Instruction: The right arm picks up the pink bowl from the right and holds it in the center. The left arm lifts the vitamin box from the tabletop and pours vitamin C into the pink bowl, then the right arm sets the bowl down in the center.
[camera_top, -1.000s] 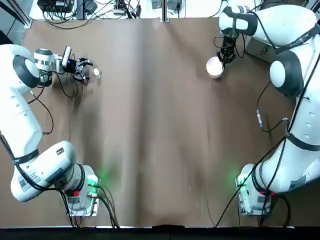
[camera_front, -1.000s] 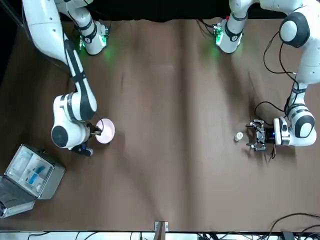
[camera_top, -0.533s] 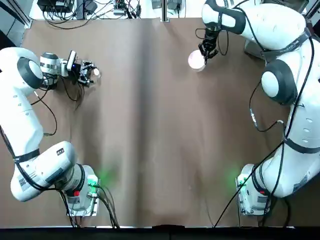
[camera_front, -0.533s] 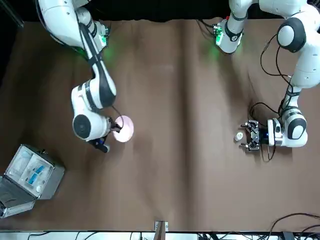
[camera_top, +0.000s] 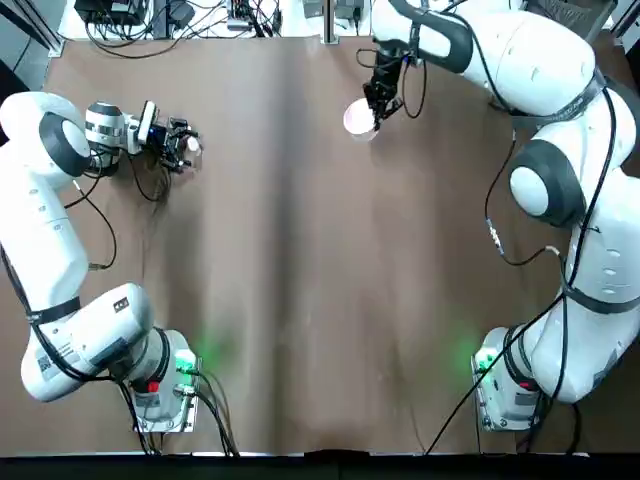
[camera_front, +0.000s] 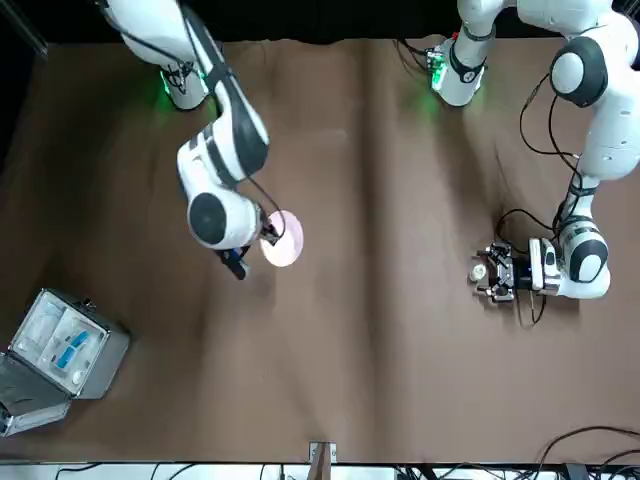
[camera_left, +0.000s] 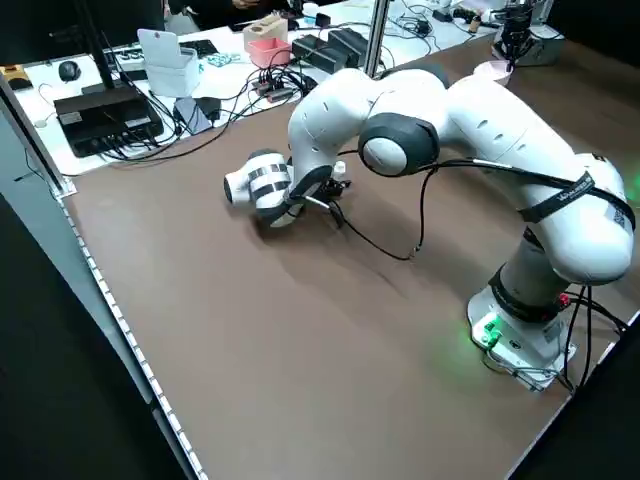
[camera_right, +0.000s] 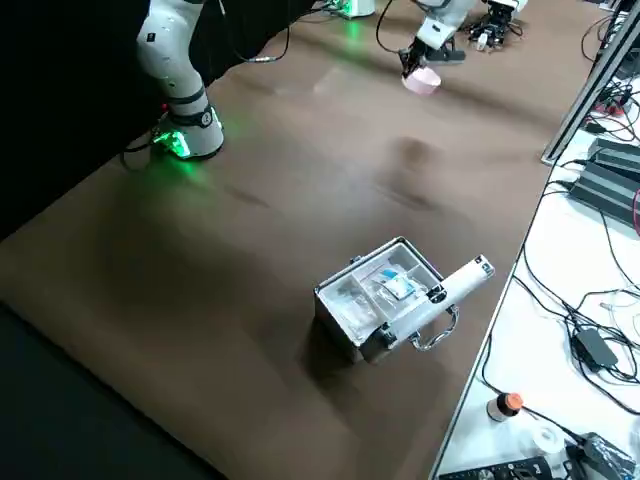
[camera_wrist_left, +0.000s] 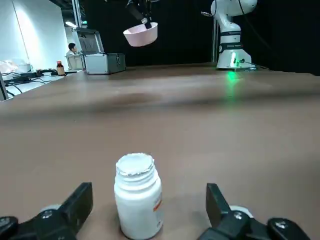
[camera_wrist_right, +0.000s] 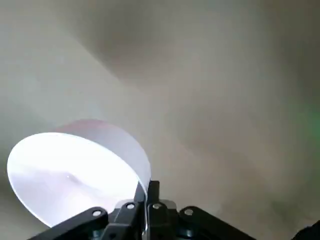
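The pink bowl (camera_top: 357, 118) hangs above the tabletop (camera_top: 300, 280) near the far middle, pinched by its rim in my right gripper (camera_top: 377, 106), which is shut on it. The right wrist view shows the bowl's whitish inside (camera_wrist_right: 70, 175) with the closed fingertips (camera_wrist_right: 148, 192) on its edge. The vitamin box (camera_wrist_left: 138, 194), a small white capped container, stands upright on the tabletop at the far left. My left gripper (camera_top: 181, 145) lies low there, open, with one finger (camera_wrist_left: 75, 206) on each side of the box and not touching it.
An open grey hinged case (camera_front: 60, 345) with blue-white contents lies at the table's far right corner. Cables and devices (camera_top: 180, 15) line the bench beyond the far edge. The two arm bases (camera_top: 160, 385) stand at the near edge.
My right arm has carried the bowl up off the table and from the right toward the far middle. The left gripper has slid forward until its fingers flank the vitamin box.
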